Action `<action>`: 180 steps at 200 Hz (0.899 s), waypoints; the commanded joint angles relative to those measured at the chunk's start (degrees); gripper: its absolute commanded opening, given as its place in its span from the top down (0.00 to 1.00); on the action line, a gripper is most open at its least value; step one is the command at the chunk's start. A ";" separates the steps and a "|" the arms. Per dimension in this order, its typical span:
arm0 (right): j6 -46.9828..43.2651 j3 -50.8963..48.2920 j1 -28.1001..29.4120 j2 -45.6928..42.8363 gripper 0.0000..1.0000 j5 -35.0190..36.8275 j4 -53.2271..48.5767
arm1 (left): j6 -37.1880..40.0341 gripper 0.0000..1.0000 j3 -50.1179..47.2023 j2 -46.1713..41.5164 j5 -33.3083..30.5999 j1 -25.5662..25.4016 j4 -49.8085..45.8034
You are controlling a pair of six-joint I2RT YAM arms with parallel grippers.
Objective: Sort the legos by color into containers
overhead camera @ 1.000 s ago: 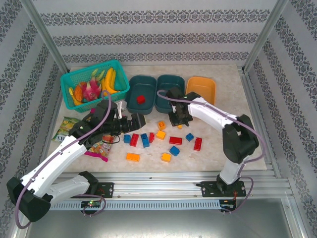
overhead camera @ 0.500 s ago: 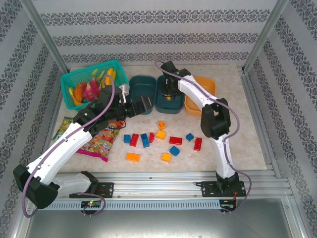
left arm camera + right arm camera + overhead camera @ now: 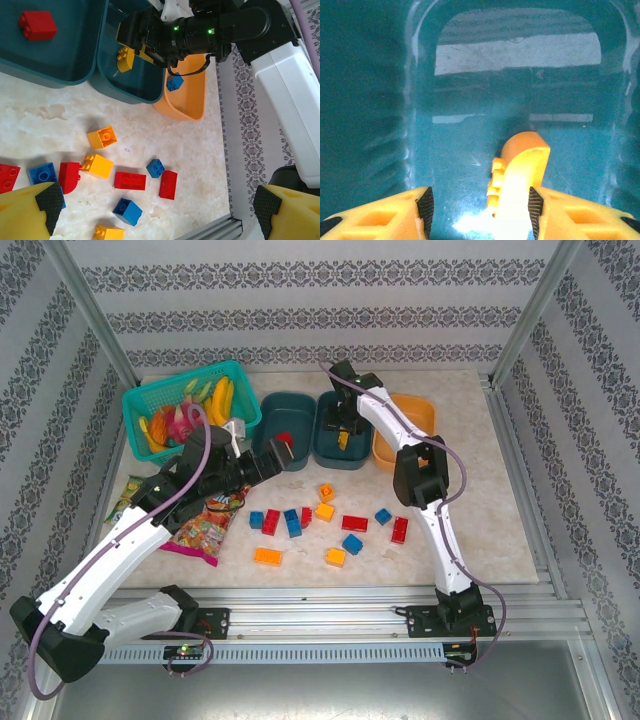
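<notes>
Hovering in the middle teal tub (image 3: 326,450), the right gripper (image 3: 479,210) has its jaws partly released around an orange brick (image 3: 520,175), which touches one finger and stands clear of the other; the left gripper (image 3: 155,207) gapes wide and empty at that tub's 9 o'clock; a red brick (image 3: 37,25) lies in the left teal tub (image 3: 75,55); a blue brick (image 3: 175,81) lies in the orange tub (image 3: 190,107) at 3 o'clock; loose legos (image 3: 354,523) dot the table (image 3: 480,520) at 6 o'clock.

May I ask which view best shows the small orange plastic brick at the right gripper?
Right wrist: the small orange plastic brick is close up, studs visible. Left wrist shows it small; top external, a speck.
</notes>
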 commanded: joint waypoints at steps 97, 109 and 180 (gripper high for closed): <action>-0.35 -52.16 9.80 -58.59 0.45 -3.84 30.34 | 1.90 0.10 -6.62 -0.09 -0.26 -1.27 -12.77; 0.81 -61.81 12.42 -64.89 0.45 -4.69 33.83 | 3.97 0.13 -9.32 0.12 -0.12 -1.75 -12.75; 6.78 -99.81 23.13 -82.58 0.40 -13.62 54.81 | 15.94 0.20 -21.59 5.99 -1.86 -3.48 -7.80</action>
